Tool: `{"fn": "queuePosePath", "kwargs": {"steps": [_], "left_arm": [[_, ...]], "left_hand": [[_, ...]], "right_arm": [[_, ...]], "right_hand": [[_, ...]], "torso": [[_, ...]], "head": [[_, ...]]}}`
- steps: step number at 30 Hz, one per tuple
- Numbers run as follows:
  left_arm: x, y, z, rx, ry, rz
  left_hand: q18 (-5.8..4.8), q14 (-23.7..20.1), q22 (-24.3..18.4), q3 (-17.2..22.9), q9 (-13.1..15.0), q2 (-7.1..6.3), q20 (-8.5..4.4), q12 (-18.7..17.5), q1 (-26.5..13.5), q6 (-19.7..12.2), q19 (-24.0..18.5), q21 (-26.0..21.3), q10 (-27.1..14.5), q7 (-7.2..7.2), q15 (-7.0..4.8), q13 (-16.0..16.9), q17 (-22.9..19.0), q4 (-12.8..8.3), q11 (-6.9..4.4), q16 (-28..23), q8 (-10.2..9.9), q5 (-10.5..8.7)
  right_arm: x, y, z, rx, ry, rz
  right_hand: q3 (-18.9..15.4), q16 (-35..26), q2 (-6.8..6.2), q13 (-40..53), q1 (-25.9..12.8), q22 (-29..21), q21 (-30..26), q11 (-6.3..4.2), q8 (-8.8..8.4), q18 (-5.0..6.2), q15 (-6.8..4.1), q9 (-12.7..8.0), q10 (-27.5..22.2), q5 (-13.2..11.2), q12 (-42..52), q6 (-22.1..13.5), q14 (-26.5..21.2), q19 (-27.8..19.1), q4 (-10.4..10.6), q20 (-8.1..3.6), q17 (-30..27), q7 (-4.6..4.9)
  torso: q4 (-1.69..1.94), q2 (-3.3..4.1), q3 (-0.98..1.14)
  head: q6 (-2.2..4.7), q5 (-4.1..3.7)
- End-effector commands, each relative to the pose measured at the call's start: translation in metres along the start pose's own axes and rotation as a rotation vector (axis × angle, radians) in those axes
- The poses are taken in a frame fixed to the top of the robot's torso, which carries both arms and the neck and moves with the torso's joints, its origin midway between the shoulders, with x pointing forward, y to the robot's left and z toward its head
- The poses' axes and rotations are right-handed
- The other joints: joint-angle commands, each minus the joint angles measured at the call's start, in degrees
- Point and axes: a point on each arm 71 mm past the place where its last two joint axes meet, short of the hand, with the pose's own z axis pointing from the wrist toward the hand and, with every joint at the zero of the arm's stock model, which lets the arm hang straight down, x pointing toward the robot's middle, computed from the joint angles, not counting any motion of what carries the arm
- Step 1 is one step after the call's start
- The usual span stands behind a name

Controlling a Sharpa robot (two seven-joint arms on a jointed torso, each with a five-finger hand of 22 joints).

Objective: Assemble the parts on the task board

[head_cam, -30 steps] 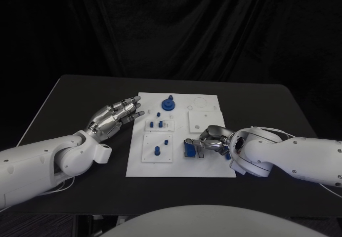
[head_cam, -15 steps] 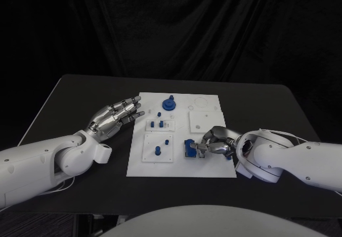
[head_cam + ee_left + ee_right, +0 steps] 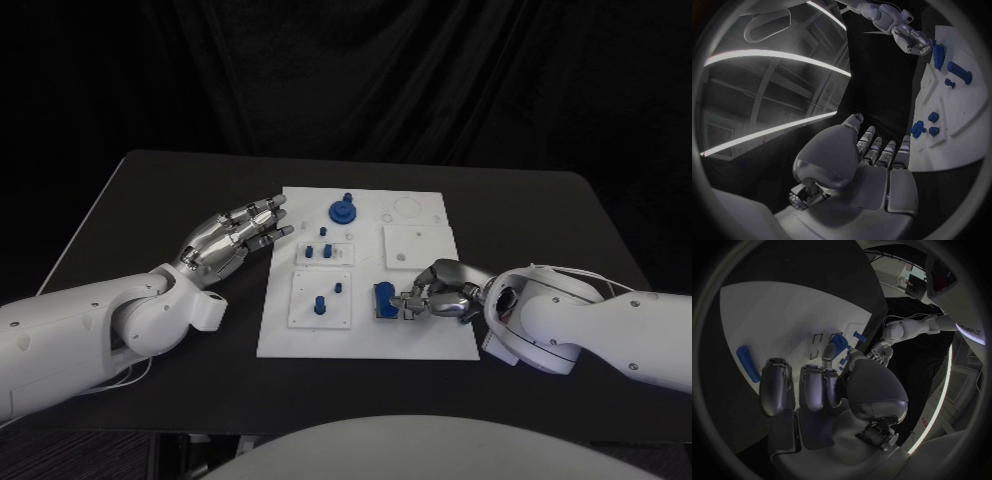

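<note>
1. White board [image 3: 433,335] in the middle of the black table [image 3: 144,190], long sides running from the near edge toward the far edge.
2. Left robot hand [image 3: 231,238] just beside the board's left edge, near its far half, fingers straight and slightly apart, holding nothing; fingertips at or just over the board's edge.
3. Same left robot hand [image 3: 856,165] in the left wrist view: flat, fingers extended side by side toward the board [image 3: 961,120], nothing between them.
4. Right robot hand [image 3: 441,293] over the board's near right part, fingers curled in, fingertips touching or just beside an upright blue block [image 3: 385,300]; cannot tell whether pinching it or only pressing against it.
5. Right wrist view: right robot hand [image 3: 826,385] with fingers bent down over the board [image 3: 761,315]; elongated blue piece [image 3: 747,363] just beside the outermost finger, contact not clear.
6. Round blue knob with a peg [image 3: 342,210] near the board's far edge, left of centre.
7. Small blue pegs [image 3: 323,247] standing in a raised white plate on the board's left half, midway along.
8. Two more blue pegs [image 3: 329,294] in a second raised plate nearer the near left corner.
9. Plain raised white square [image 3: 418,243] on the right half, beyond the right robot hand.
</note>
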Motion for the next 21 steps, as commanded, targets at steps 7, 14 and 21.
{"fn": "queuePosePath", "kwargs": {"steps": [7, 14, 21], "left_arm": [[0.002, -0.001, -0.001, 0.022, 0.009, -0.014], [0.002, -0.001, -0.001, 0.020, 0.011, -0.016], [0.002, -0.001, 0.000, 0.019, 0.014, -0.018]], "left_hand": [[-0.56, -0.13, -0.03, 0.34, 0.08, 0.03, -0.18, 0.31, -0.64, 0.13, 0.35, 0.19, 0.09, 0.27, 0.41, 0.06, 0.03, 0.09, 0.41, 0.39, 0.35, 0.16], [-0.57, -0.12, -0.05, 0.37, 0.10, 0.03, -0.18, 0.38, -0.67, 0.23, 0.34, 0.18, 0.12, 0.30, 0.40, 0.07, 0.03, 0.12, 0.44, 0.40, 0.37, 0.16], [-0.57, -0.12, -0.08, 0.47, 0.12, 0.04, -0.18, 0.46, -0.74, 0.36, 0.34, 0.18, 0.16, 0.38, 0.38, 0.08, 0.04, 0.18, 0.53, 0.41, 0.41, 0.15]], "right_arm": [[0.004, -0.002, 0.003, 0.001, 0.031, -0.021], [0.004, -0.001, 0.007, 0.003, 0.026, -0.025], [0.003, -0.002, 0.011, 0.011, 0.017, -0.028]], "right_hand": [[0.07, 0.14, 0.09, 15.09, 3.72, 11.61, -0.01, -0.67, 0.86, 0.37, -0.57, 1.24, 6.06, 0.68, 0.16, -0.75, 3.99, 2.45, -1.99, -0.62, 4.86, -0.20], [0.34, 0.16, 0.39, 15.09, 5.21, 11.62, 0.01, -0.74, 0.97, 0.36, -0.62, 1.58, 6.06, 0.35, 0.16, -0.78, 4.00, 2.46, -2.81, -0.67, 4.88, -0.29], [1.00, 0.21, 1.45, 15.09, 7.81, 11.63, 0.02, -0.88, 1.05, 0.36, -0.74, 2.02, 6.06, -2.37, 0.16, -0.78, 4.01, 2.47, -4.17, -0.78, 4.93, -0.43]], "torso": [[0.16, 0.02, 0.01], [0.12, 0.05, 0.01], [0.10, 0.03, 0.01]], "head": [[-0.01, -0.12], [-0.01, -0.03], [-0.01, 0.14]]}}
